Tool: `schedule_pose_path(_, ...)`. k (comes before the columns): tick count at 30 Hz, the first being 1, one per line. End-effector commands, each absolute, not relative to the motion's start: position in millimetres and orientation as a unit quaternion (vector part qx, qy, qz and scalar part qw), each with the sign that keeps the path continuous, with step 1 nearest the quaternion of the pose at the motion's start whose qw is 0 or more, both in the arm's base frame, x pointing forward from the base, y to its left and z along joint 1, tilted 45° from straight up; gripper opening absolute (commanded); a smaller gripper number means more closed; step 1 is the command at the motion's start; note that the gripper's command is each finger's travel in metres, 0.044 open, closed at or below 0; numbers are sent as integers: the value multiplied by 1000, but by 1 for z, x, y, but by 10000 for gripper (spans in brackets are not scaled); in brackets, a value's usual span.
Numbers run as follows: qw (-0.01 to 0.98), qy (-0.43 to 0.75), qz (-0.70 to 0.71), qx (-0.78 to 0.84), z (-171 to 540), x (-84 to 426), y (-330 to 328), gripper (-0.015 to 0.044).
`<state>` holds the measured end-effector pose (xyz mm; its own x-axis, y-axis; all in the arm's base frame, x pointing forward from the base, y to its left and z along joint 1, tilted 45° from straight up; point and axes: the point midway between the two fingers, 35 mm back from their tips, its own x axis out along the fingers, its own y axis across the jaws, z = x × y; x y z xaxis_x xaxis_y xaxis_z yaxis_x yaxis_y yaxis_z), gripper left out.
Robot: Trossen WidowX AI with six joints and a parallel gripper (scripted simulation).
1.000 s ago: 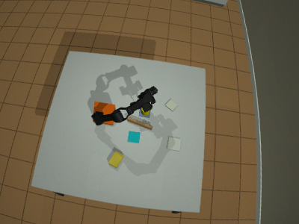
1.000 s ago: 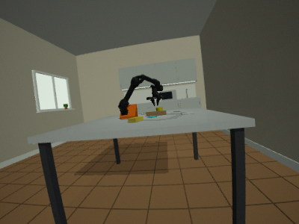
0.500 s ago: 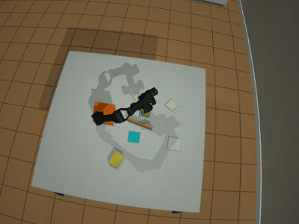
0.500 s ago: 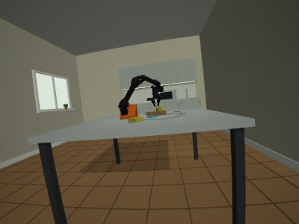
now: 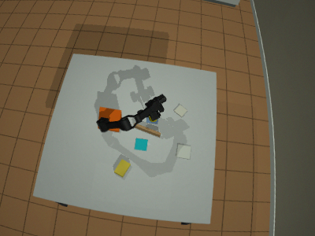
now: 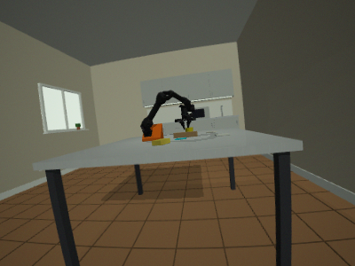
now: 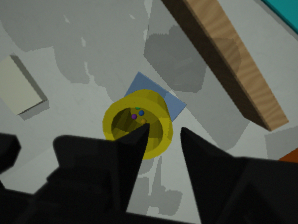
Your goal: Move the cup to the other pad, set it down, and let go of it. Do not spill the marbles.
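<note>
The yellow cup (image 5: 153,119) (image 6: 190,129) (image 7: 111,114) stands upright on the blue pad (image 5: 153,123) (image 7: 145,83). Several small marbles (image 7: 137,114) lie inside it. The other pad, cyan (image 5: 141,144) (image 6: 180,139) (image 7: 286,12), lies bare beyond the wooden bar. My gripper (image 6: 186,128) (image 7: 165,129) points down at the cup, its fingers partly open with nothing gripped between them. In the wrist view one fingertip overlaps the cup's mouth and the other is just outside its wall. How high the tips are against the rim is hard to tell.
A wooden bar (image 5: 147,130) (image 6: 185,134) (image 7: 236,55) lies between the two pads. An orange block (image 5: 115,114) (image 6: 155,131) is by the arm's base, a yellow block (image 5: 122,167) (image 6: 161,142) beyond the cyan pad. Two whitish blocks (image 5: 180,110) (image 5: 183,151) lie to the right.
</note>
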<state>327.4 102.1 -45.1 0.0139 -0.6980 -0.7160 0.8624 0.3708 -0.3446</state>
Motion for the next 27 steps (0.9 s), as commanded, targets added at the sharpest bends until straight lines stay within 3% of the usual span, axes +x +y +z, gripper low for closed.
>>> schedule_pose_path(1,707,433,-552,92,-49,328,97,167)
schedule_pose_path(16,707,432,-552,91,-63,326,83,167)
schedule_pose_path(27,705,432,-554,94,-62,326,84,93)
